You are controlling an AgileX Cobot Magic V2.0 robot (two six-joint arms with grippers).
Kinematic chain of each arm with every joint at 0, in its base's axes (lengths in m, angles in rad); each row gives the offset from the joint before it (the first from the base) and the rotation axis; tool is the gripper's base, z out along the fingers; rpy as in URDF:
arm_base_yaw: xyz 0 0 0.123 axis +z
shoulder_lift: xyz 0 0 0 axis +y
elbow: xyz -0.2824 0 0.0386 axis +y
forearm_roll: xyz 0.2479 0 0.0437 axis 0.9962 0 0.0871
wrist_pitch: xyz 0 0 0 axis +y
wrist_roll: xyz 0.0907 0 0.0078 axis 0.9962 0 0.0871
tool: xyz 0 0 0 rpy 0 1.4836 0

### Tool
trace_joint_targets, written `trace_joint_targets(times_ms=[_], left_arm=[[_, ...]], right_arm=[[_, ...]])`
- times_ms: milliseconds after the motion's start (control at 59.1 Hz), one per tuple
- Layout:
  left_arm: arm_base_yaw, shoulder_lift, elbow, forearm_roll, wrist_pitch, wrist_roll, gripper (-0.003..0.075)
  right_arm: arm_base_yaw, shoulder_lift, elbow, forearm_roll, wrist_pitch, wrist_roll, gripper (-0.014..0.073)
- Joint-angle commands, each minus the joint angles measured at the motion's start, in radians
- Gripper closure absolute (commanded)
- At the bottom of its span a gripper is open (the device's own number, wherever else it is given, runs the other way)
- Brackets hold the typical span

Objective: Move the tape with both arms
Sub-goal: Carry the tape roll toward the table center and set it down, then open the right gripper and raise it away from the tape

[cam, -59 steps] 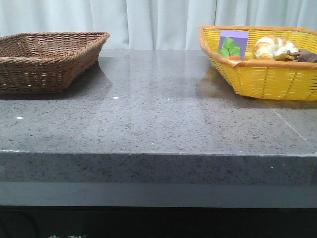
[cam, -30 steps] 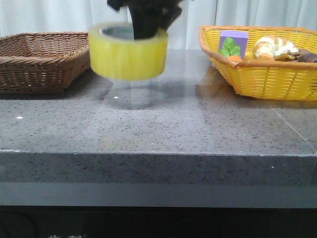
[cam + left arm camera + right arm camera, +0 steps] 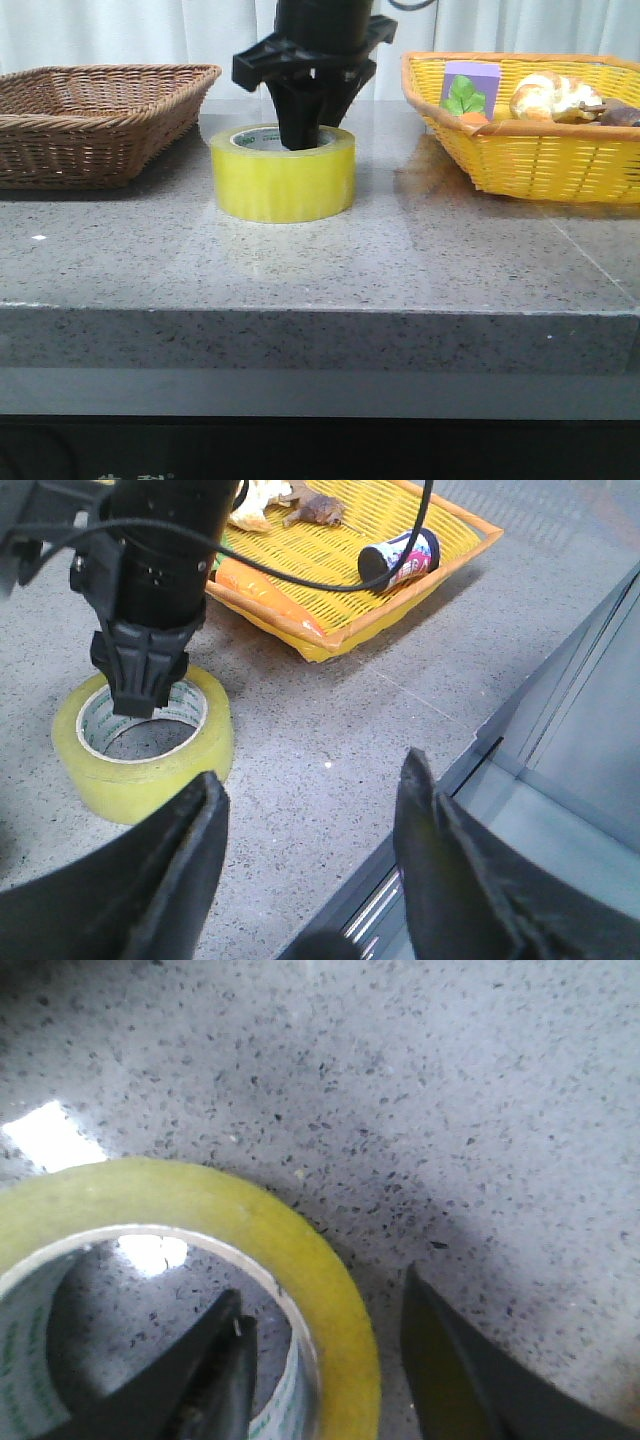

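The tape (image 3: 285,185), a thick yellow roll with a white core rim and green letters, lies flat on the grey table between the two baskets. My right gripper (image 3: 305,138) comes down from above onto its far side. In the right wrist view the right gripper (image 3: 321,1292) is open astride the tape (image 3: 200,1195) wall: one finger inside the core, the other outside, a gap on each side. My left gripper (image 3: 313,770) is open and empty, near the table's front edge, apart from the tape (image 3: 150,785). It does not show in the front view.
A brown wicker basket (image 3: 90,125) stands at the back left. A yellow basket (image 3: 540,160) at the back right holds a purple box (image 3: 470,90), bread-like items (image 3: 550,95) and a can (image 3: 400,555). A grey metal frame (image 3: 560,780) runs beyond the table edge.
The table was bare a second ago. Half a second ago the right arm held the tape in the air; now the roll rests on the table, lower and further right, the jaws apart.
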Motion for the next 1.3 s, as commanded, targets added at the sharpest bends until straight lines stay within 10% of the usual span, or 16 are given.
trace_joint_targets(times_ms=[0,440,1286], left_arm=[[-0.007,-0.012,-0.037,-0.012,-0.074,0.0,0.0355],[-0.007,-0.012,-0.037,-0.01,-0.074,0.0,0.0355],[-0.007,-0.012,-0.037,0.016,-0.072,0.0,0.0355]], right_arm=[[-0.004,-0.111,-0.056,-0.013,0.002,0.021,0.0192],[-0.016,-0.478,0.123,0.126,-0.057,0.069,0.0192],[-0.016,-1.307,1.03,0.156,-0.435,0.069,0.0192]])
